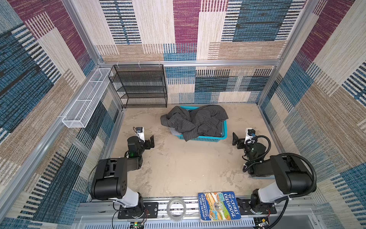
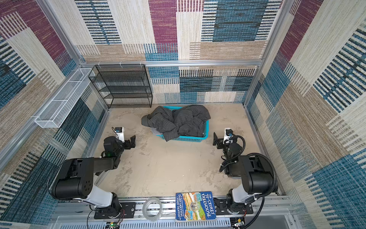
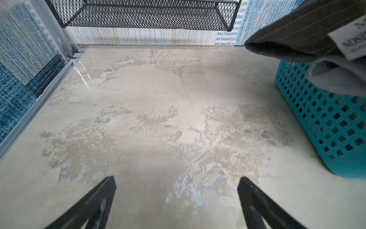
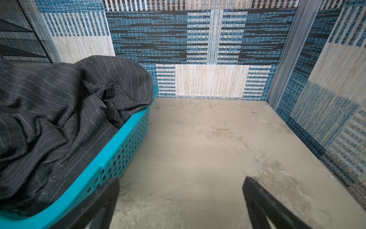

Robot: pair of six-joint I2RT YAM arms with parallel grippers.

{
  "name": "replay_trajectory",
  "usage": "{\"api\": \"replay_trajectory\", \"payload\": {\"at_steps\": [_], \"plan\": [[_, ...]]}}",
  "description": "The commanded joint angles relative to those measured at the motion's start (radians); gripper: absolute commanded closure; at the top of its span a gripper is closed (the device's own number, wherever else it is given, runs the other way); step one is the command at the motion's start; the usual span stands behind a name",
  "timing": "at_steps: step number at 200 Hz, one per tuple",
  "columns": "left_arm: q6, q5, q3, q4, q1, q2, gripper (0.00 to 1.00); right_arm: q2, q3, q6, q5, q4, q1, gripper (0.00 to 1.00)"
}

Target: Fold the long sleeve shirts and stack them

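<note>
A charcoal pinstriped long sleeve shirt (image 1: 196, 121) (image 2: 176, 121) lies crumpled in a teal basket (image 1: 208, 137) (image 2: 188, 138) at the back middle of the table and spills over its left and front rims. My left gripper (image 1: 151, 141) (image 2: 133, 141) hovers open left of the basket, apart from it. Right of the basket my right gripper (image 1: 235, 139) (image 2: 215, 140) is open too, and nothing is between either pair of fingers. The left wrist view shows the open gripper (image 3: 176, 178) over bare table, the shirt (image 3: 297, 29) with its label, a pale grey cloth (image 3: 336, 79) under it, and the basket (image 3: 326, 123). In the right wrist view the open gripper (image 4: 181, 180) is beside the basket (image 4: 122, 146) and the shirt (image 4: 59, 111).
A black mesh shelf rack (image 1: 140, 87) stands at the back left against the wall. A white wire basket (image 1: 85, 99) hangs on the left wall. On the front rail sit a tape roll (image 1: 175, 208) and a book (image 1: 218, 206). Patterned walls enclose the table.
</note>
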Motion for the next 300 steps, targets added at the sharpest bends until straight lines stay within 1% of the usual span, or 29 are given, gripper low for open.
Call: {"api": "replay_trajectory", "payload": {"at_steps": [1,218,229,234,238,241,245,249,256,260,267,276,283,290,294,300], "plan": [[-0.011,-0.010,0.006,-0.011,0.000,-0.002,0.01,-0.002,-0.002,-0.002,-0.005,0.021,0.000,0.00],[-0.008,-0.014,-0.004,0.002,0.001,-0.009,0.01,-0.011,-0.003,-0.001,-0.005,0.028,0.000,0.00],[-0.013,-0.022,-0.026,0.005,0.000,-0.070,0.01,-0.063,0.036,-0.005,-0.013,-0.092,0.000,0.00],[-0.013,-0.032,-0.032,-0.031,-0.002,-0.125,0.00,-0.105,0.083,-0.014,-0.012,-0.197,0.000,0.00],[-0.015,-0.048,-0.033,-0.071,-0.004,-0.179,0.01,-0.129,0.125,-0.016,0.001,-0.318,0.000,0.00],[-0.020,-0.070,-0.032,-0.108,-0.007,-0.226,0.00,-0.148,0.161,-0.007,0.028,-0.395,0.000,0.00],[-0.041,-0.113,-0.024,-0.178,-0.011,-0.289,0.01,-0.164,0.201,0.019,0.068,-0.483,0.000,0.00],[-0.087,-0.161,-0.009,-0.250,-0.011,-0.355,0.01,-0.178,0.233,0.053,0.128,-0.559,0.000,0.00],[-0.178,-0.253,0.037,-0.424,-0.011,-0.465,0.01,-0.199,0.286,0.125,0.217,-0.669,0.000,0.00],[-0.235,-0.294,0.068,-0.516,-0.011,-0.522,0.01,-0.213,0.303,0.172,0.250,-0.725,-0.001,0.00],[-0.291,-0.337,0.114,-0.644,-0.010,-0.598,0.00,-0.239,0.335,0.233,0.277,-0.801,-0.001,0.00],[-0.376,-0.329,0.146,-0.729,-0.006,-0.695,0.01,-0.273,0.370,0.311,0.275,-0.908,-0.001,0.00],[-0.502,-0.328,0.162,-0.803,-0.002,-0.754,0.01,-0.295,0.398,0.354,0.251,-0.978,-0.002,0.00],[-0.622,-0.310,0.164,-0.847,0.010,-0.804,0.01,-0.311,0.423,0.373,0.201,-1.025,-0.003,0.00],[-0.655,-0.261,0.159,-0.843,0.021,-0.824,0.01,-0.316,0.436,0.382,0.174,-1.047,-0.003,0.00],[-0.666,-0.181,0.152,-0.807,0.033,-0.838,0.01,-0.320,0.458,0.395,0.124,-1.072,-0.003,0.00]]}}
